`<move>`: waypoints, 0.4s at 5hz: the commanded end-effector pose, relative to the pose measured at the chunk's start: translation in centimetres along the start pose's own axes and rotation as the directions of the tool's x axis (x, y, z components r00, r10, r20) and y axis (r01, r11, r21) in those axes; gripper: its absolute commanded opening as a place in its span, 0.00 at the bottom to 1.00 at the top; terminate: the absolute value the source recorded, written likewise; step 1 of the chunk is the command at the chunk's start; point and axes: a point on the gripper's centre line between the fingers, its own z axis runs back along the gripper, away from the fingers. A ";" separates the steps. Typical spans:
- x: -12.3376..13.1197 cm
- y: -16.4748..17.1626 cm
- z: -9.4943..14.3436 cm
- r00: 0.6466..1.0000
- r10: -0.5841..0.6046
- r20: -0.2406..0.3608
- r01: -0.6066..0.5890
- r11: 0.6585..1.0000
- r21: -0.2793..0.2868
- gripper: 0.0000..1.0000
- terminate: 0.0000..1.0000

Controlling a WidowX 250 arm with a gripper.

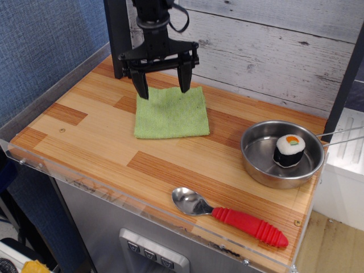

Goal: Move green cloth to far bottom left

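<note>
The green cloth (170, 112) lies flat on the wooden table top (102, 142), left of the middle and toward the back. It is lime green, roughly square and ribbed. My black gripper (164, 90) hangs open and empty over the cloth's back edge. One fingertip (143, 91) stands over the cloth's back left corner. The other stands over the back edge, right of its middle. I cannot tell whether the tips touch the cloth.
A steel pan (267, 170) with a sushi roll (289, 150) in it sits at the right. A spoon with a red handle (233, 218) lies near the front edge. A dark post (118, 40) stands at the back left before the plank wall.
</note>
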 end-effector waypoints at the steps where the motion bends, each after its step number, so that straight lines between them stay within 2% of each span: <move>1: -0.1 -1.0 -1.6 1.000 -0.001 0.013 0.001 1.000 0.010 1.00 0.00; 2: -0.4 -1.5 -2.8 1.000 0.026 0.015 -0.027 0.999 0.024 1.00 0.00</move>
